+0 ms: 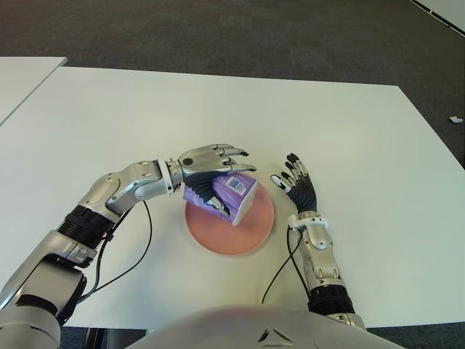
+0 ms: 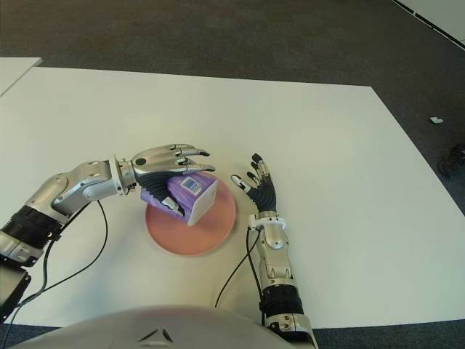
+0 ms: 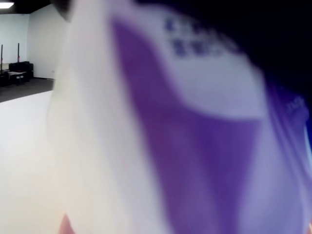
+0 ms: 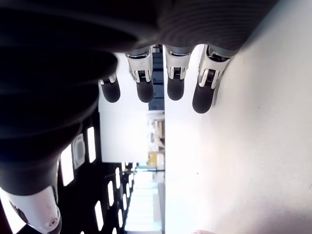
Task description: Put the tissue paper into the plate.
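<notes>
I have the tissue paper [image 1: 231, 195], a purple and white pack, tilted over the far left part of the pink plate [image 1: 251, 236], one corner down on it or very close; I cannot tell which. My left hand [image 1: 211, 161] holds it: thumb across the pack's near side, fingers stretched over the top. The left wrist view is filled by the pack, so it sits close against the palm. My worry is the release. Leaning as it is, I judge the pack could topple or slide over the plate's rim onto the white table [image 1: 363, 131]. My right hand [image 1: 298, 185] shows just right of the plate, fingers spread, holding nothing.
</notes>
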`<state>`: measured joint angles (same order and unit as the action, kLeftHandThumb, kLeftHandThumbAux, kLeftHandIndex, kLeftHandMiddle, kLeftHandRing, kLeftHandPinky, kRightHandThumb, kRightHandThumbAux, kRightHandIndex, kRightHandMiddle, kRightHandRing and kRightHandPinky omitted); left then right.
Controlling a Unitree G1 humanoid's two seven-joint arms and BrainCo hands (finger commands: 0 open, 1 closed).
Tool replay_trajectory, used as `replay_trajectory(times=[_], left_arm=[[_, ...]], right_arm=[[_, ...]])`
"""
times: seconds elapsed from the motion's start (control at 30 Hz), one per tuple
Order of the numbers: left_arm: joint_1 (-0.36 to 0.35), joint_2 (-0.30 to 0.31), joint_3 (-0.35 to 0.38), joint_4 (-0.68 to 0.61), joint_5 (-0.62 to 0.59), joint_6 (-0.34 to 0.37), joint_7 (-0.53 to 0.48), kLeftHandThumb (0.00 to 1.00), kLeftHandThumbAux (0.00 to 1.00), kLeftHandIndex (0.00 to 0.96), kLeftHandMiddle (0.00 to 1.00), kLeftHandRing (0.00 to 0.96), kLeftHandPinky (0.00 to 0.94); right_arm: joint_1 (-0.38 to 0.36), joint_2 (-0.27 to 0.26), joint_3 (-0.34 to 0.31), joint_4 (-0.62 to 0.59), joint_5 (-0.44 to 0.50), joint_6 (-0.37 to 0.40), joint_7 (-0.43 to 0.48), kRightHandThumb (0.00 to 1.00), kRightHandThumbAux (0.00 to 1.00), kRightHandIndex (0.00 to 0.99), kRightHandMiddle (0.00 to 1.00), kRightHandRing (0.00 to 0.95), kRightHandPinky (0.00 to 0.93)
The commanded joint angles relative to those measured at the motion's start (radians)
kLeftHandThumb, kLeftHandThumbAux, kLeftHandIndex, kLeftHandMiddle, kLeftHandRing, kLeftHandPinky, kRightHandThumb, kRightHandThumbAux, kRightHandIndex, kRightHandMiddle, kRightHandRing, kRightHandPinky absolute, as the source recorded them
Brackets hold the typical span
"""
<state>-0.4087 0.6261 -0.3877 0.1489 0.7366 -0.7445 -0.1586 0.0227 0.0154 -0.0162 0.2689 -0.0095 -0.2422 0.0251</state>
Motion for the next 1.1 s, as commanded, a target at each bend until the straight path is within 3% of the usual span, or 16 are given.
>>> replay_trajectory(times=[0.03,0.57,0.83,1.1], left_arm=[[0.024,-0.014,0.016,-0.015,0.027,0.019,0.038,0.019,0.354,0.000,0.000,0.000,0.000],[0.021,-0.030,0.014,0.003,0.101,0.060,0.121,0.020,0.340,0.000,0.000,0.000,0.000],[0.019,-0.060,-0.040,0.073,0.180,0.101,0.157,0.001,0.345,0.000,0.000,0.000,0.000],[0.013,-0.054,-0.049,0.072,0.067,0.114,0.013,0.000,0.379,0.000,0.000,0.000,0.000]], right_arm=[[0.042,0.004,0.007,0.035,0.001,0.077,-0.002,0.018,0.698,0.006,0.000,0.000,0.044],[0.047,0.002,0.008,0.012,0.005,0.110,-0.001,0.014,0.697,0.006,0.000,0.001,0.047],[0.049,0.003,0.010,-0.002,0.003,0.124,-0.003,0.013,0.691,0.010,0.004,0.006,0.047],[0.051,0.002,0.006,0.003,0.006,0.121,-0.004,0.012,0.692,0.003,0.001,0.003,0.045]])
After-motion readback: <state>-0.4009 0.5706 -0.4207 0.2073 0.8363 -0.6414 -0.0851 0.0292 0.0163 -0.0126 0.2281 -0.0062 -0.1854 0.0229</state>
